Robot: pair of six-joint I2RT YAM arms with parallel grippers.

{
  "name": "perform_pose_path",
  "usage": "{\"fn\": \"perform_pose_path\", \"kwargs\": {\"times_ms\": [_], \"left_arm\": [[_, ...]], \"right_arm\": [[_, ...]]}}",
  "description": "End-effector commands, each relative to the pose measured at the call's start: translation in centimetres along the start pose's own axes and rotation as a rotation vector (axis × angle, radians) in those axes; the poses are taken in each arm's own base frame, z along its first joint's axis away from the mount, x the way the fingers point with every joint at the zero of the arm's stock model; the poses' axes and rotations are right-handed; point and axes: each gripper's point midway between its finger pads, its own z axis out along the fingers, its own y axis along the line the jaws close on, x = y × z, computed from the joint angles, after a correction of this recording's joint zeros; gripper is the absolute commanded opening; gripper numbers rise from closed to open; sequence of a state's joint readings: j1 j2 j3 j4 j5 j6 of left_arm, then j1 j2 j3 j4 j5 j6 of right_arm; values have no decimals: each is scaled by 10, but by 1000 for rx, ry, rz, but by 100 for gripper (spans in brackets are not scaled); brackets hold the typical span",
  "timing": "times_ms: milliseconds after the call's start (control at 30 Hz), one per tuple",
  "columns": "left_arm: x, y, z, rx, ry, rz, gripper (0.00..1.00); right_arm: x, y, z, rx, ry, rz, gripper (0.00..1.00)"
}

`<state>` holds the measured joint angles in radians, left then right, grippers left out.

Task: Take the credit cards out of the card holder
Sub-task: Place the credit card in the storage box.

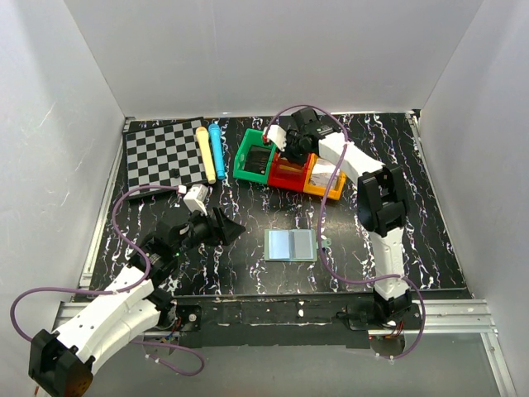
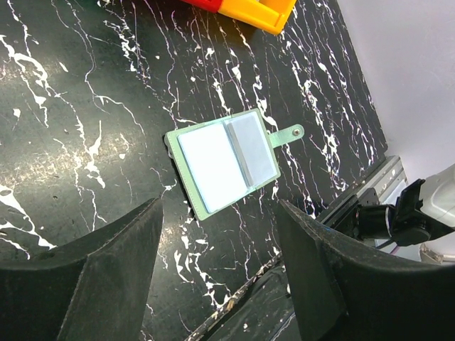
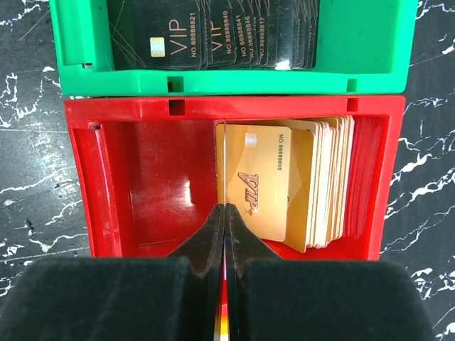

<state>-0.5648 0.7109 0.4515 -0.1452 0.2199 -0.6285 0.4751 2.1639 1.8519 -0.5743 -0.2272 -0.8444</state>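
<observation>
My right gripper [image 3: 225,209] was over the red bin [image 3: 142,177] toward the far edge of the table. Its fingers were pressed together on a credit card [image 3: 223,163], which showed only as a thin upright edge. The card stood just beside the gold cards [image 3: 320,185] stacked on edge in the right part of that bin. I could not tell whether they touched. The green bin [image 3: 234,82] adjoined the red one and held a row of black cards [image 3: 213,35] printed VIP. The orange bin [image 1: 326,184] sat on the red bin's other side.

My left gripper [image 2: 218,202] hung above the table toward the left edge, its fingers spread wide and holding nothing. Between those fingers I saw the card holder [image 2: 224,163] lying open and flat around the middle of the table, nearer the near edge and well apart from the bins. Its two pale panels faced up and its small tab [image 2: 288,135] stuck out to one side. I could not tell whether any card was inside it.

A checkered mat [image 1: 164,154] lay in the far left corner, with a yellow tube [image 1: 204,153] and a blue tube [image 1: 216,149] just beside it.
</observation>
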Motion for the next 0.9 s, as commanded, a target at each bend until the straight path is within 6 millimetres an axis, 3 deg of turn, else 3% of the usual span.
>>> {"fn": "perform_pose_path", "kwargs": {"times_ms": [0, 400, 867], "left_arm": [[0, 4, -1, -19, -4, 0, 64], [4, 5, 2, -12, 12, -7, 64], [7, 4, 2, -4, 15, -11, 64]], "right_arm": [[-10, -8, 2, 20, -2, -38, 1], [0, 3, 10, -16, 33, -27, 1], [9, -12, 15, 68, 105, -16, 1]]}}
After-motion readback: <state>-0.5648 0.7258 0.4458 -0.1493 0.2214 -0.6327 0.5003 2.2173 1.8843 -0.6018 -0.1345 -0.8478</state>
